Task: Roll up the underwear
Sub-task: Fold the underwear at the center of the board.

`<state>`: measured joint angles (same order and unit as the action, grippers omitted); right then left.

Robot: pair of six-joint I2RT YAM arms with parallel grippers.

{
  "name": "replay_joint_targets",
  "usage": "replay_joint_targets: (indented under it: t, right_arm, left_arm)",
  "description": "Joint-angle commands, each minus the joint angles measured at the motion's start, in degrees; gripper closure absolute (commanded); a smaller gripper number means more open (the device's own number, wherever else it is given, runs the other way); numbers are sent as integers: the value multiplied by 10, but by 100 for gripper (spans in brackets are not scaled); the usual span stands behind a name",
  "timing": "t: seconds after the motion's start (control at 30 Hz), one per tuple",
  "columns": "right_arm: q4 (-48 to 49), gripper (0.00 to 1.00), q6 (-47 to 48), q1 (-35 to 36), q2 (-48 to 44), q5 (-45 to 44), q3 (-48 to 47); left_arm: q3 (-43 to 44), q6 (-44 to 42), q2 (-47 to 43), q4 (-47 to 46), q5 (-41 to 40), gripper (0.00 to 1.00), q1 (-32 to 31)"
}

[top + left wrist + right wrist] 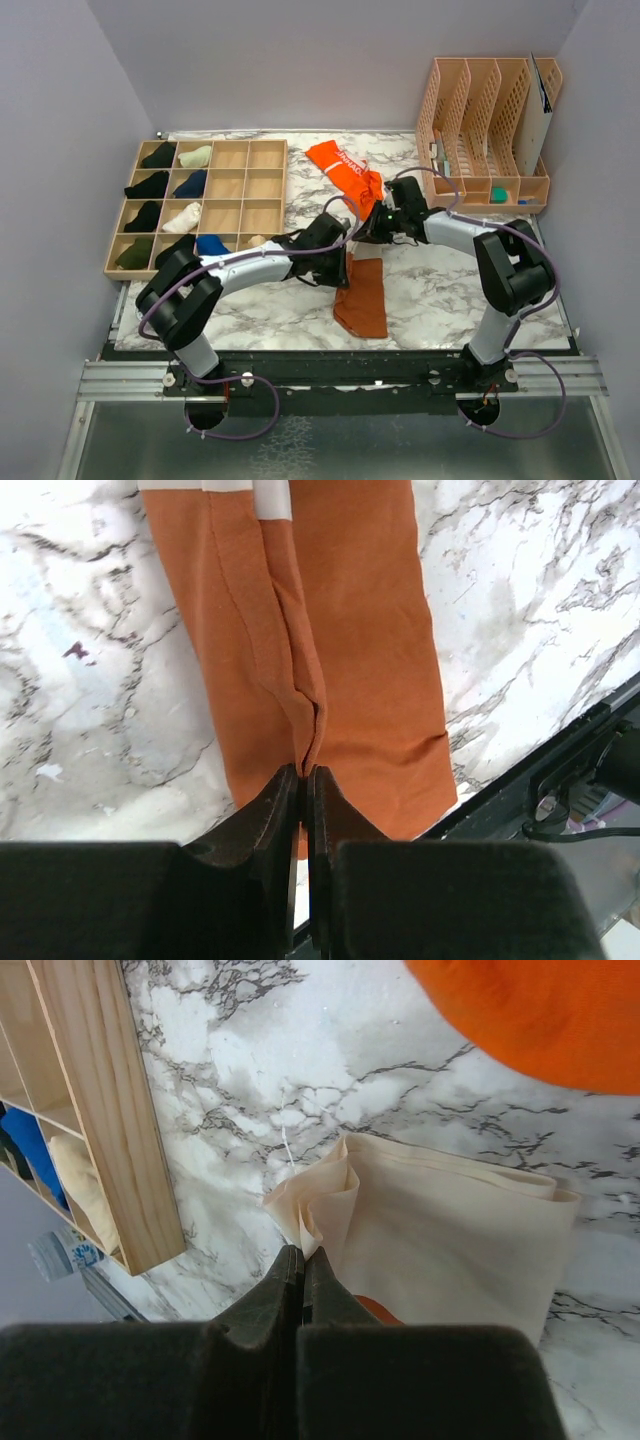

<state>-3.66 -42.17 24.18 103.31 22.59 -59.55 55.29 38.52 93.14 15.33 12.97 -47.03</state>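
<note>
Both pairs of jaws are clamped shut. Left gripper (305,780) pinches the rust-brown brief (370,660) by a fold, near the table's (440,290) front edge; right gripper (302,1260) pinches the brief's cream part (450,1220).

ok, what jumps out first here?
The brown briefs lie mid-table toward the near edge, with a fold pinched in the left gripper. Toward the back, the right gripper pinches the corner of their cream part. The bright orange briefs lie spread further back.
</note>
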Motion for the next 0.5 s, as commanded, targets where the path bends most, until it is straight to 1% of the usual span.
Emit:
replay_joint_targets:
  t: [0.0,0.13,0.23,0.47]
  right_arm:
    - [31,100,14,-27,-19,56,18]
    - [54,100,19,-51,-22,80,37]
    - [53,100,30,-69,-15,101,41]
    - [61,100,42,-105,-20,119,65]
  left_arm:
    - [38,6,28,12,0,88,-12]
    - [65,4,54,27,9,88,-26]
    - [78,13,67,26,18,88,-34]
    - [110,25,87,30,27,88,-44]
